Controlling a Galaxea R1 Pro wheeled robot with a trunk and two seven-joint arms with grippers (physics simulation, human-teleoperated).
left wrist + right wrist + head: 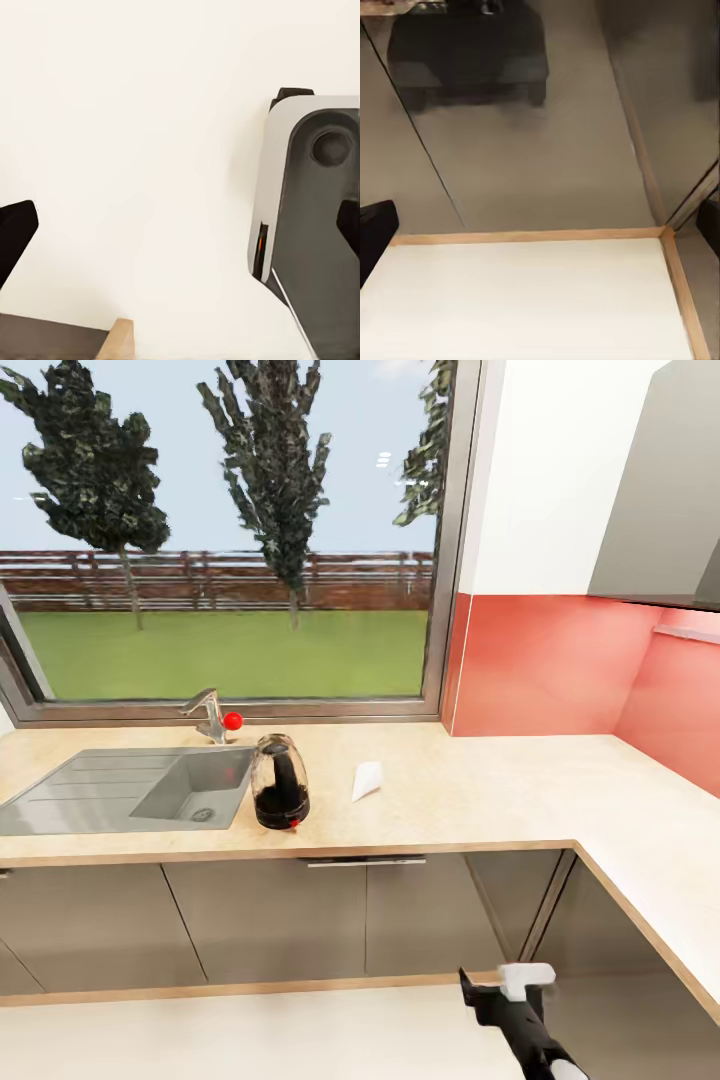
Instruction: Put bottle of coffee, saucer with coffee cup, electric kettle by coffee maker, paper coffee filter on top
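The robot stands back from the kitchen countertop, facing the stretch that runs under the window and turns the corner toward the red splashback, so this reads as a moment of approach or survey rather than handling. The electric kettle stands upright close to the front edge of the worktop, just beside the right-hand rim of the inset sink, its red switch facing the room; that spot puts it within easy reach of a gripper coming in from the front. The paper coffee filter lies flat on the worktop a little to the right of the kettle, apart from it and somewhat farther from the front edge. No coffee maker, jar, cup or saucer appears on this part of the worktop, so the kettle and filter probably wait here until the station's spot is settled. The right gripper hangs low in front of the grey cabinet fronts, well below the worktop's edge and holding nothing; in the right wrist view its dark fingertips sit at opposite sides of the picture with only cabinet fronts and pale floor between, so the jaws stand wide. The left wrist view likewise shows a dark fingertip at one side, pale floor below and part of the robot's grey base; the jaws appear spread and empty, carried at rest for travel.
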